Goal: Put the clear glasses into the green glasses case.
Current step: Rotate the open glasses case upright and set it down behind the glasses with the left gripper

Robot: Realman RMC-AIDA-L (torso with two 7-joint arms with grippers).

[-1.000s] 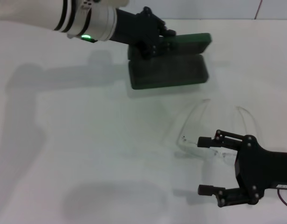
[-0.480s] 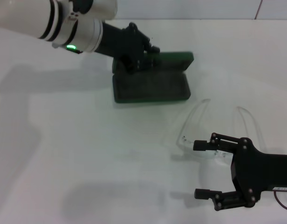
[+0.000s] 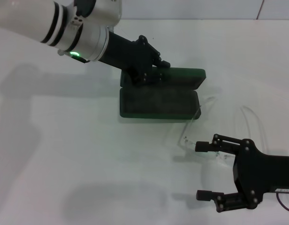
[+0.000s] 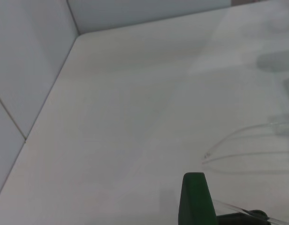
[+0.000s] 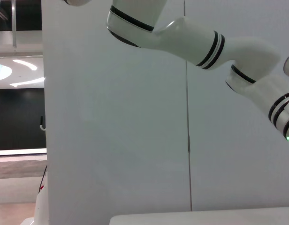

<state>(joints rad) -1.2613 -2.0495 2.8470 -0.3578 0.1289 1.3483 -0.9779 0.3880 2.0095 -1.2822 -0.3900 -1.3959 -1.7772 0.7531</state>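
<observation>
Fingers spread wide on my right gripper [image 3: 203, 170], nearest me beside the clear glasses [image 3: 215, 129] on the table [image 3: 64, 154]; light, slippery and brittle, I'd pinch the front bar. Beyond, my left gripper [image 3: 154, 70] clamps the green glasses case [image 3: 158, 101], its tray touching one temple tip
</observation>
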